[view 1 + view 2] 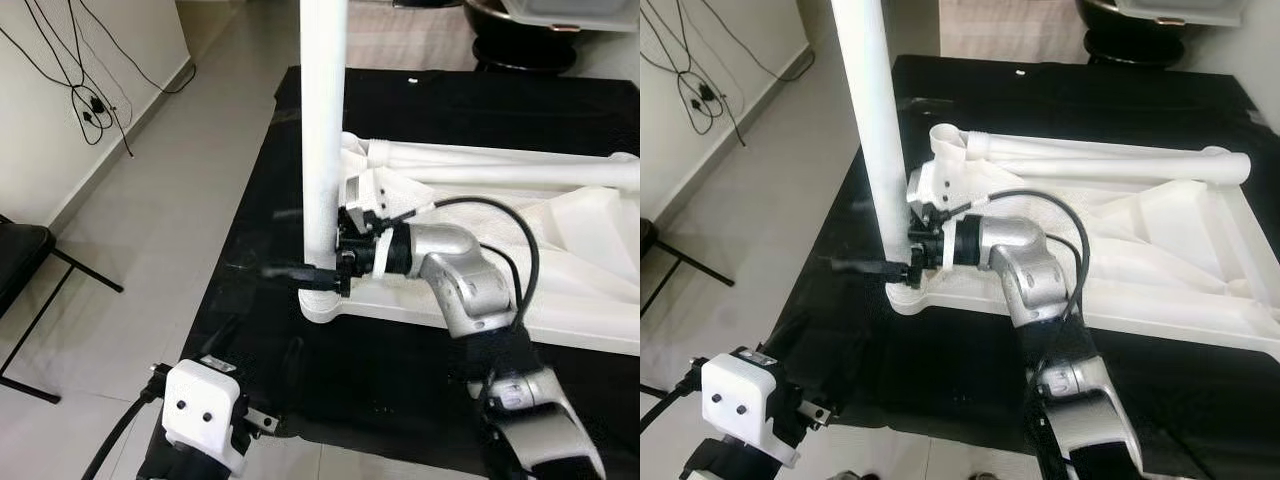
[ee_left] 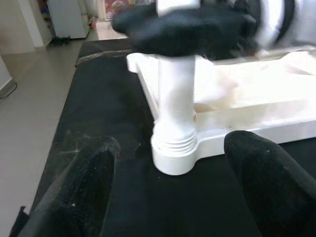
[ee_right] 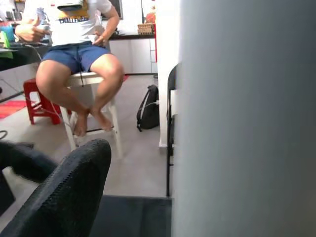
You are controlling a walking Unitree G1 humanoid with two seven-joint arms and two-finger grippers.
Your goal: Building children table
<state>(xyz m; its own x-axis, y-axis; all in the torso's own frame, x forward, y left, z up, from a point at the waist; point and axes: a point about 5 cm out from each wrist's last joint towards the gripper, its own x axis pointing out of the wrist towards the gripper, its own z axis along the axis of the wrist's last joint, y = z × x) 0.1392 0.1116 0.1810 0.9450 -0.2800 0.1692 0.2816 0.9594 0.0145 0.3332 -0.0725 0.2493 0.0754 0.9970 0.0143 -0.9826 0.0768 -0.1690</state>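
Observation:
The white children's table top (image 1: 575, 300) lies upside down on a black cloth. A white table leg (image 1: 322, 120) stands upright in the threaded corner socket (image 2: 173, 153) nearest me. My right gripper (image 1: 300, 268) reaches in from the right and is open around this leg just above the socket. One black finger (image 1: 845, 266) sticks out past the leg's left side. My left gripper (image 2: 173, 143) is open, low at the cloth's near edge, aimed at the socket and apart from it. Its wrist housing (image 1: 205, 408) sits at the bottom left. A second leg (image 1: 500, 165) lies across the table top.
The black cloth (image 1: 260, 200) covers a table under the parts; grey tile floor (image 1: 170, 200) lies to the left. Cables (image 1: 90, 100) hang on the left wall above a black chair frame (image 1: 30, 260). A person (image 3: 79, 54) sits on a white stool, with a backpack (image 3: 148, 111) beside it.

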